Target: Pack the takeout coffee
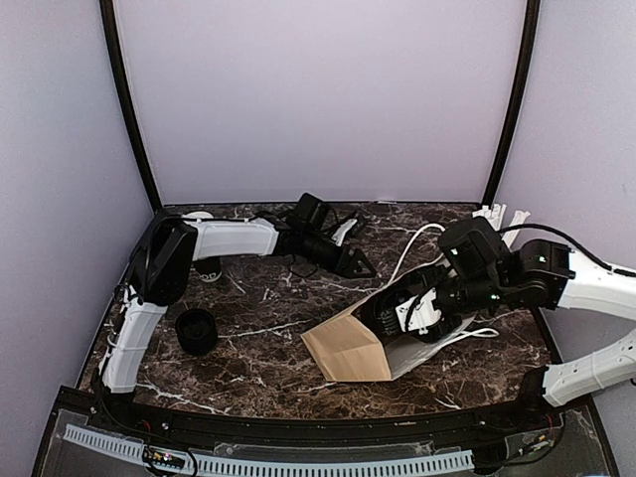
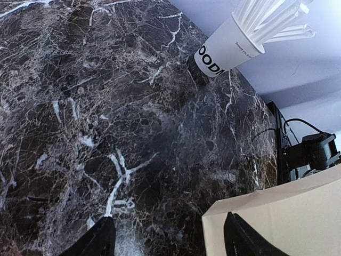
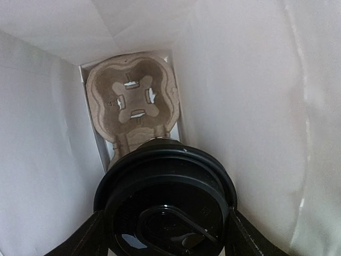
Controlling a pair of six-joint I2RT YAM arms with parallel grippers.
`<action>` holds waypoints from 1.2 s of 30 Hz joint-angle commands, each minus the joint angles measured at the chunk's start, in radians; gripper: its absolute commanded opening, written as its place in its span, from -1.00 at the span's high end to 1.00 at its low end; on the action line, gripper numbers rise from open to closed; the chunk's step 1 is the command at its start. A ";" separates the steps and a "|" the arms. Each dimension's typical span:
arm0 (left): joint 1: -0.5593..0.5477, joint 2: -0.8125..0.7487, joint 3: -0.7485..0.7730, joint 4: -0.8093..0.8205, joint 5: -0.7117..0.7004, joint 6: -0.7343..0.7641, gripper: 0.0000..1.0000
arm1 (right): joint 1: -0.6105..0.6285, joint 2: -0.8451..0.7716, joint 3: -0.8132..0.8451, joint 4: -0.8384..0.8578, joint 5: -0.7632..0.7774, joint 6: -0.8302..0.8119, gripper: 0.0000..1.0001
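Observation:
The takeout coffee (image 3: 165, 205), a black cup under a round black lid, is inside the brown paper bag (image 1: 348, 350), which stands upright on the marble table. My right gripper (image 3: 166, 234) reaches into the bag's mouth (image 1: 402, 310) and is shut on the cup, one finger pressed against each side of the lid. A moulded cardboard cup carrier (image 3: 133, 98) lies at the bag's bottom, just beyond the cup. My left gripper (image 2: 170, 242) hangs open over bare marble beside a corner of the bag (image 2: 277, 213), holding nothing; in the top view the left gripper (image 1: 356, 264) is behind the bag.
A white cup of white stirrers (image 2: 229, 48) stands at the back right of the table (image 1: 494, 213). A short black round object (image 1: 197, 331) sits front left by the left arm. A white handle rises at the back of the bag.

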 commanded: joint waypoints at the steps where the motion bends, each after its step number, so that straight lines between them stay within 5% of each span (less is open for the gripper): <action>1: -0.016 0.002 0.032 0.090 0.067 -0.022 -0.46 | -0.005 -0.026 -0.023 0.040 0.016 0.004 0.35; 17: -0.020 0.117 0.042 0.219 0.173 -0.115 -0.45 | -0.015 -0.070 -0.063 0.048 0.081 -0.036 0.30; 22: -0.001 0.093 0.067 0.102 0.041 -0.060 -0.42 | -0.030 -0.059 -0.064 0.067 0.052 -0.021 0.29; 30: 0.038 -0.262 0.040 -0.284 -0.370 0.087 -0.44 | -0.041 -0.047 -0.041 0.058 0.044 0.001 0.28; 36: -0.016 -0.534 0.058 -0.532 -0.389 0.134 -0.42 | -0.044 -0.035 -0.022 0.047 0.050 0.025 0.27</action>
